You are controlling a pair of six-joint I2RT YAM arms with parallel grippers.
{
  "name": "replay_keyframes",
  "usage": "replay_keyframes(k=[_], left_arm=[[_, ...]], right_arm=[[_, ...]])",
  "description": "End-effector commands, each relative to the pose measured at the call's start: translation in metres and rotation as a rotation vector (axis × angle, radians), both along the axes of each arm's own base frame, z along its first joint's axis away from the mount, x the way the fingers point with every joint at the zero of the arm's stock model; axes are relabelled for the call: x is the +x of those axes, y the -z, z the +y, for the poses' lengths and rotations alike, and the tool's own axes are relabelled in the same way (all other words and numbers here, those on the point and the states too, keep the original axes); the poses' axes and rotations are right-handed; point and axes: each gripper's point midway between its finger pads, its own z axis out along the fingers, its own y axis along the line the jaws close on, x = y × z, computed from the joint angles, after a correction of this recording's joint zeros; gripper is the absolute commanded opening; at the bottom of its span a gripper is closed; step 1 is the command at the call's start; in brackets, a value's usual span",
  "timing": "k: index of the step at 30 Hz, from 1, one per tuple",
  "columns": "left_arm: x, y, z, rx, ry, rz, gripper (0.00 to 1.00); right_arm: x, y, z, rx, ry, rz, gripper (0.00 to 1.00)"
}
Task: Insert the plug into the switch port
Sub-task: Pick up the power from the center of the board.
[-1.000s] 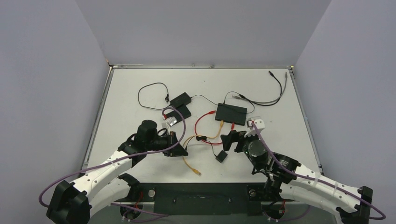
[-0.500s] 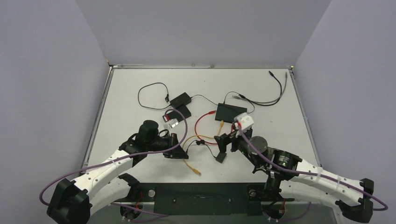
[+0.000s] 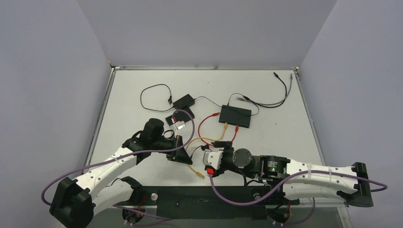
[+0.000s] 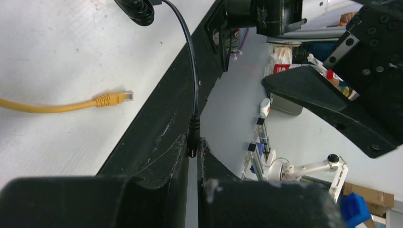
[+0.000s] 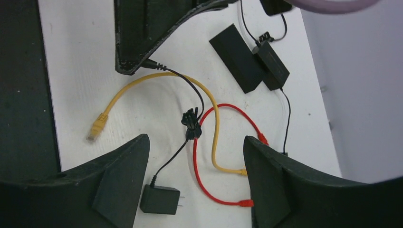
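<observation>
My left gripper (image 3: 180, 153) is shut on a small black barrel plug (image 4: 192, 141), held by its tip between the fingertips, well above the table's near middle. The plug also shows in the right wrist view (image 5: 153, 65). Its thin black cable (image 5: 194, 97) runs to a black power adapter (image 5: 160, 199). The black switch (image 3: 235, 115) lies at the table's middle, with yellow and red cables at its front edge. My right gripper (image 5: 195, 142) is open and empty above the adapter, just right of the left gripper.
A yellow network cable ends loose in a plug (image 3: 201, 176) near the front edge. A red cable (image 5: 199, 166) loops under my right gripper. Two black boxes (image 3: 183, 101) lie left of the switch, and grey cables (image 3: 278, 97) lie at the back right.
My right arm has swung left and toward the front edge, its wrist turning over the power adapter. My left gripper has stayed almost still, holding the plug.
</observation>
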Motion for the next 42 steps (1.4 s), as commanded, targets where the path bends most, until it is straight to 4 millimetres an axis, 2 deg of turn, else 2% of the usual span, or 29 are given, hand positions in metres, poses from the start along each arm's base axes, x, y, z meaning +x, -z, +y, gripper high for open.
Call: replay_keyframes(k=[1,8,14,17,22,26,31,42], left_arm=[[-0.012,-0.022,0.000,-0.041,0.091,-0.003,0.00],[-0.027,-0.023,0.003,-0.046,0.134,0.038,0.00],[-0.038,-0.025,0.007,-0.054,0.170,0.074,0.00],[-0.042,-0.026,0.008,-0.062,0.187,0.089,0.00],[-0.047,-0.030,0.010,-0.076,0.208,0.095,0.00],[-0.049,-0.031,0.010,-0.086,0.218,0.096,0.00],[-0.050,-0.032,0.010,-0.092,0.223,0.097,0.00],[-0.052,-0.032,0.010,-0.096,0.231,0.100,0.00]], right_arm=[[-0.015,-0.011,0.025,-0.046,-0.248,-0.168,0.67],[-0.029,-0.008,0.047,-0.131,-0.435,-0.230,0.66],[-0.041,-0.009,0.069,-0.162,-0.552,-0.246,0.61],[-0.044,-0.003,0.078,-0.195,-0.594,-0.251,0.57],[-0.049,0.005,0.082,-0.267,-0.654,-0.235,0.42],[-0.049,0.015,0.084,-0.308,-0.666,-0.220,0.38],[-0.053,0.020,0.086,-0.308,-0.684,-0.201,0.37],[-0.057,0.024,0.096,-0.304,-0.709,-0.177,0.27]])
